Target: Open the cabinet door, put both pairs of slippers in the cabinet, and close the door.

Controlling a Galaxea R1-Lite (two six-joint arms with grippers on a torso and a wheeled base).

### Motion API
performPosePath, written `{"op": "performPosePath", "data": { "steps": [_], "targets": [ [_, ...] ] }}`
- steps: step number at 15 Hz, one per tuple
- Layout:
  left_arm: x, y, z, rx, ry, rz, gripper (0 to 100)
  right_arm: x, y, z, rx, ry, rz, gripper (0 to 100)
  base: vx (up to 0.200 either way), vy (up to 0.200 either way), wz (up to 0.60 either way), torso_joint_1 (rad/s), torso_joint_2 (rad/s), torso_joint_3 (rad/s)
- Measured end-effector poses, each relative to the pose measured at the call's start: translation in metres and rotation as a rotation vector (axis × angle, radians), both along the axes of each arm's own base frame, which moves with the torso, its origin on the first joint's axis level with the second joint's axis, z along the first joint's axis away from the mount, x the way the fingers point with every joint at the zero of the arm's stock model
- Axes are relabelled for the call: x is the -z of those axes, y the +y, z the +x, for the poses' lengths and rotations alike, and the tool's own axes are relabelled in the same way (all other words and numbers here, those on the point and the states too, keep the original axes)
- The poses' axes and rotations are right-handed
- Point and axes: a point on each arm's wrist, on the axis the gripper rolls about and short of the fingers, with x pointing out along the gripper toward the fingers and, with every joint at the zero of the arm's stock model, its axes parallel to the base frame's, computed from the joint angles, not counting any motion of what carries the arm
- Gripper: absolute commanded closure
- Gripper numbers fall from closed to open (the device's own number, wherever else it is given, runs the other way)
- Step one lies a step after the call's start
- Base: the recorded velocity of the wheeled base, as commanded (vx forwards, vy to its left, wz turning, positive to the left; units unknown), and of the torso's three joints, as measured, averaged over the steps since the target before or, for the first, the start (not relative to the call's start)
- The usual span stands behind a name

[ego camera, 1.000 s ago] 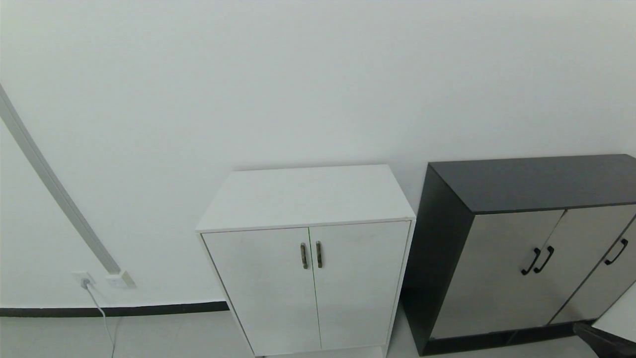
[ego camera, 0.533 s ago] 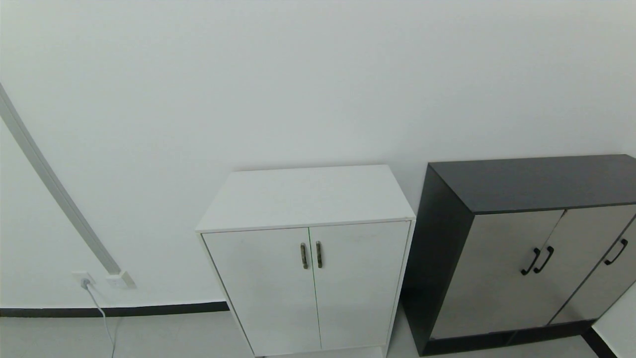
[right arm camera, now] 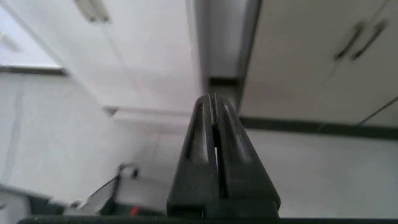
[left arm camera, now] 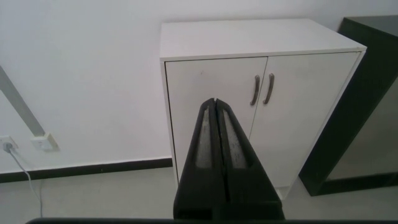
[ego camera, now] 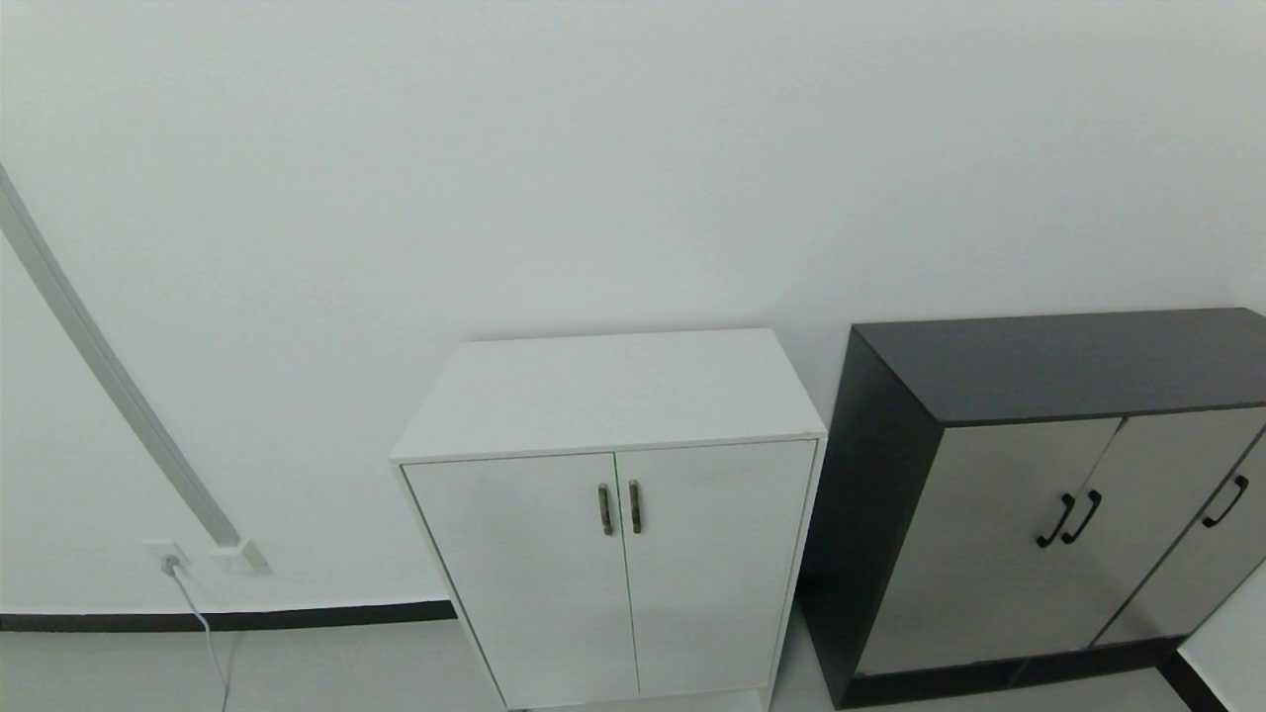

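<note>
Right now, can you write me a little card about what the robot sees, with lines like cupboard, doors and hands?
white cabinet: against the wall, straight ahead
doors: both shut, handles side by side in the middle
black cabinet: on the white one's right, doors shut
left gripper: shut, holding nothing, pointing at the white cabinet
right gripper: shut, holding nothing, pointing at the gap between the cabinets
wall socket: on the left, cable plugged in
</note>
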Motion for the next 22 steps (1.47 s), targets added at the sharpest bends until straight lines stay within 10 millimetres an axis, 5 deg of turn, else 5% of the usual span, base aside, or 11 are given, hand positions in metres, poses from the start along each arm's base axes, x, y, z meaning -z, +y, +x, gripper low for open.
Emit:
{"op": "performPosePath", "data": {
  "steps": [9, 22],
  "targets": [
    [0.0, 0.0, 0.0, 0.0, -0.001, 0.001, 100, 0.001, -0.001, -0.02, 0.216, -0.201, -0.069, 100, 0.0, 0.0, 0.0, 0.0, 0.0, 0.0],
    [0.0, 0.0, 0.0, -0.001, -0.002, 0.0, 100, 0.007, -0.001, -0.023, 0.162, -0.241, 0.037, 100, 0.0, 0.0, 0.0, 0.0, 0.0, 0.0]
  ]
}}
